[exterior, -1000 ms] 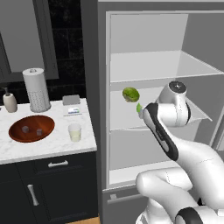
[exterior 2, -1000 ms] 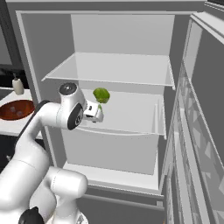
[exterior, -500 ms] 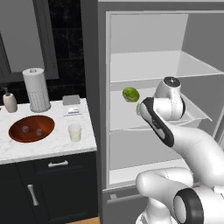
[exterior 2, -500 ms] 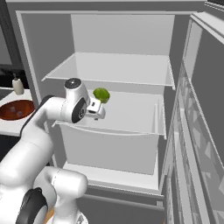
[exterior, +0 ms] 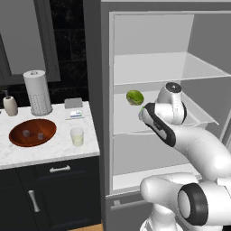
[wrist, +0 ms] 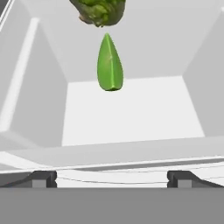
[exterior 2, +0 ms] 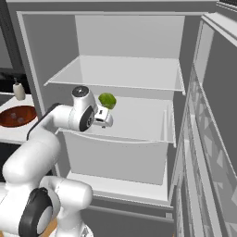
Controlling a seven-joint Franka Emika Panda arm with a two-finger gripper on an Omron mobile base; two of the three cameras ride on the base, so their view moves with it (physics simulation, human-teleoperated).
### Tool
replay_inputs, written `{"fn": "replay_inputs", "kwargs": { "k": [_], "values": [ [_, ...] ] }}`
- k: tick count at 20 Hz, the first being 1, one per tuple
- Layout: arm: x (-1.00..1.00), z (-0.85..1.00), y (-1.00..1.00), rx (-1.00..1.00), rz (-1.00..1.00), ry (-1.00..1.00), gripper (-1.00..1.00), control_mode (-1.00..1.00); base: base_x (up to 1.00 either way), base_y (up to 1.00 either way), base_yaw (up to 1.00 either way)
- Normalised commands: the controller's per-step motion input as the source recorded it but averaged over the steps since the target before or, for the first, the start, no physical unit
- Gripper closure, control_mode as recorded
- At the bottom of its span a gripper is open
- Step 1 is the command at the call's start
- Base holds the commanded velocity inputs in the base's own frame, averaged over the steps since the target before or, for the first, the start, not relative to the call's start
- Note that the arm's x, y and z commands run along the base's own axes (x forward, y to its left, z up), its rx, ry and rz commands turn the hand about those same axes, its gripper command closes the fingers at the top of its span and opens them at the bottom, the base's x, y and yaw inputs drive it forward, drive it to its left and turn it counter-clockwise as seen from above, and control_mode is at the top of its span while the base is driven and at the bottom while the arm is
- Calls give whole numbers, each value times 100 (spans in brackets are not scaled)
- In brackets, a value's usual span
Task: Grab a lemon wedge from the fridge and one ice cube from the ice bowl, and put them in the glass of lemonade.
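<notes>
At the bottom of the hand view the gripper [wrist: 109, 179] stands with its two dark tips spread as wide as they go, nothing between them. Above it, in the upper middle of that frame, the lemon wedge [wrist: 109, 63] shows as a narrow glossy green sliver, and a lumpy darker green thing [wrist: 99, 9] (cut off by the top edge, too little of it to name) sits just beyond it. Both lie on a white shelf [wrist: 131, 109] of the fridge [exterior: 97, 67], apart from the tips.

No brand, label or writing can be read on anything; the small flat box [exterior: 74, 114] on the counter has a blue mark too small to make out.

Centre of the left base view: the white arm reaches into the open grey fridge at the middle shelf, the green lump [exterior: 135, 97] just left of the hand. The interior is white with glass-like shelves, and in the right base view the open door [exterior 2: 208, 139] fills the right side.

Left of the fridge a white marbled counter [exterior: 54, 151] tops dark cabinets with bar handles. On it, the reddish-brown ice bowl [exterior: 32, 132] holds two cubes, the glass of lemonade [exterior: 77, 136] stands just right of it near the front edge, and behind are a tall white perforated cylinder [exterior: 37, 92] and a cream soap bottle [exterior: 10, 105] against a dark wall
</notes>
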Motion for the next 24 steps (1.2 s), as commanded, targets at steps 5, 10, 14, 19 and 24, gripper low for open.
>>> {"fn": "replay_inputs", "kwargs": {
  "k": [5,10,14,19,24],
  "values": [
    [33,-1,0,3,0,-3,-100,-100,0,0,0],
    [34,0,0,2,0,0,-100,-100,0,0,0],
    [36,0,0,4,0,-6,-100,-100,0,0,0],
    [23,-4,0,5,0,-12,-100,-100,0,0,0],
    [25,0,0,1,0,-2,-100,-100,0,0,0]
  ]
}}
